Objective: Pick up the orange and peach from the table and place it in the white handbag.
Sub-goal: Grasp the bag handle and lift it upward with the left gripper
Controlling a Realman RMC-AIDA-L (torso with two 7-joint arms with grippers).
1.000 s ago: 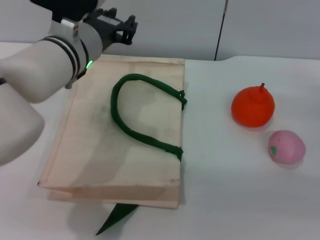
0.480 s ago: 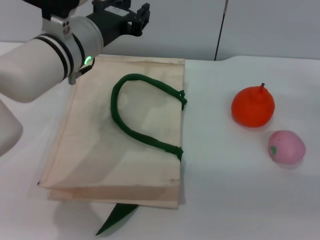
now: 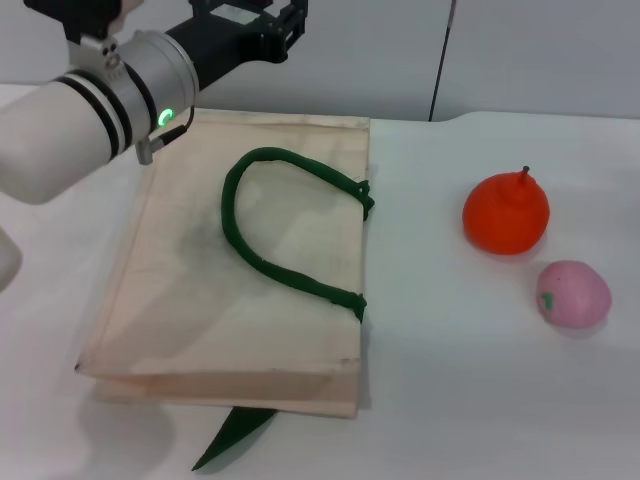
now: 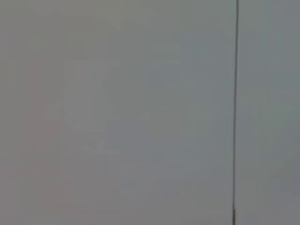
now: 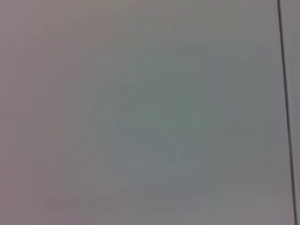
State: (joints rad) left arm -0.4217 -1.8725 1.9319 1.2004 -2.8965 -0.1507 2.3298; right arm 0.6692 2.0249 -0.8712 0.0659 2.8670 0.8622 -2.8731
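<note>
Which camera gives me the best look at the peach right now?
The head view: the peach lies in plain sight on the table, just nearer the robot than the orange and apart from it. Both wrist views show only a blank grey wall, so nothing of the peach appears there.

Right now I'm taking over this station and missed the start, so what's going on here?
Nothing has been picked up yet. The orange and the peach sit on the table, on the robot's right, apart from the white handbag, which lies flat with a green handle looped on top. The left gripper is raised above the bag's far edge and holds nothing. The right arm is out of view.
</note>
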